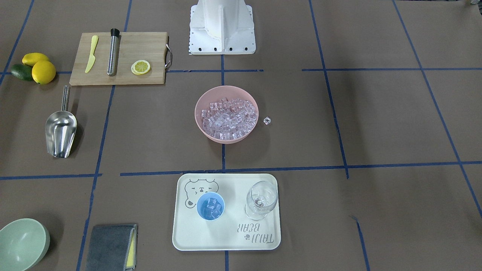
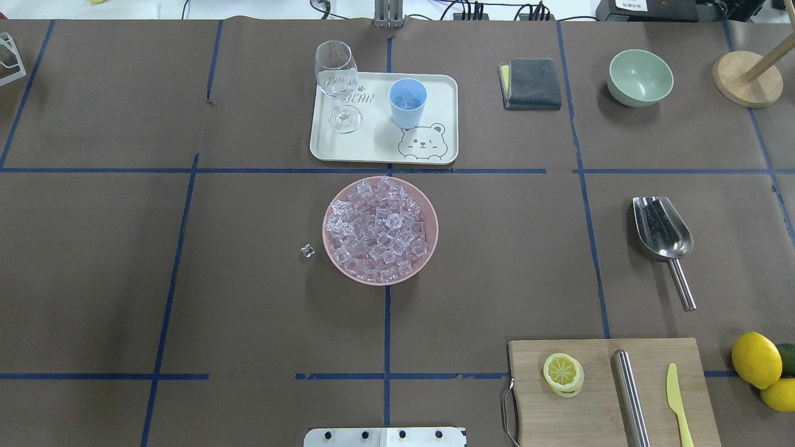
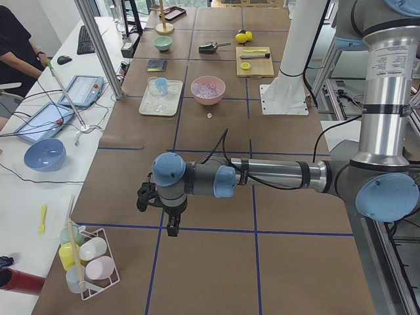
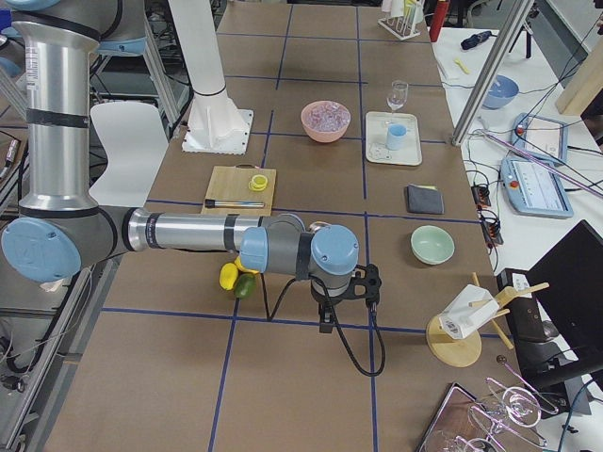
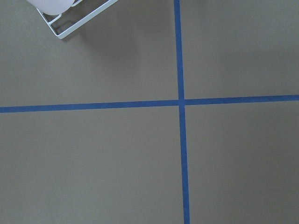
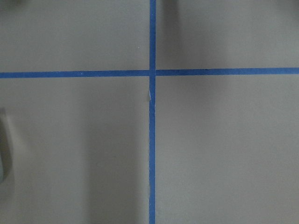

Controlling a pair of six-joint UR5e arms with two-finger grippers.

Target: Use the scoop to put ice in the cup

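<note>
1. While the scoop [image 1: 60, 131] lies on the worktop [image 1: 150, 143] at the robot's right, trough up and handle pointing back toward the robot, both arms are well apart from it.
2. Ice [image 1: 228, 118] is heaped in a pink bowl [image 1: 199, 113] at the middle of the worktop. One loose cube [image 1: 267, 121] sits on the worktop just beside the bowl, on the robot's left.
3. Beyond the bowl, the cup [image 1: 211, 206] stands upright on a tray [image 1: 226, 241] with a few cubes inside. A wine glass [image 1: 261, 199] stands beside it on the same tray, to the robot's left.
4. Far out at the robot's left, the left arm [image 3: 262, 174] stretches high over bare worktop. The left jaws point down, and I cannot tell whether they are apart or together.
5. Far out at the robot's right, the right arm [image 4: 188, 233] lies the same way. The right jaws point down over bare worktop, and again I cannot tell how they stand.
6. Near the scoop's handle, a board [image 1: 150, 49] carries a lemon slice [image 1: 140, 67], a steel cylinder [image 1: 112, 52] and a yellow knife [image 1: 91, 54].
</note>
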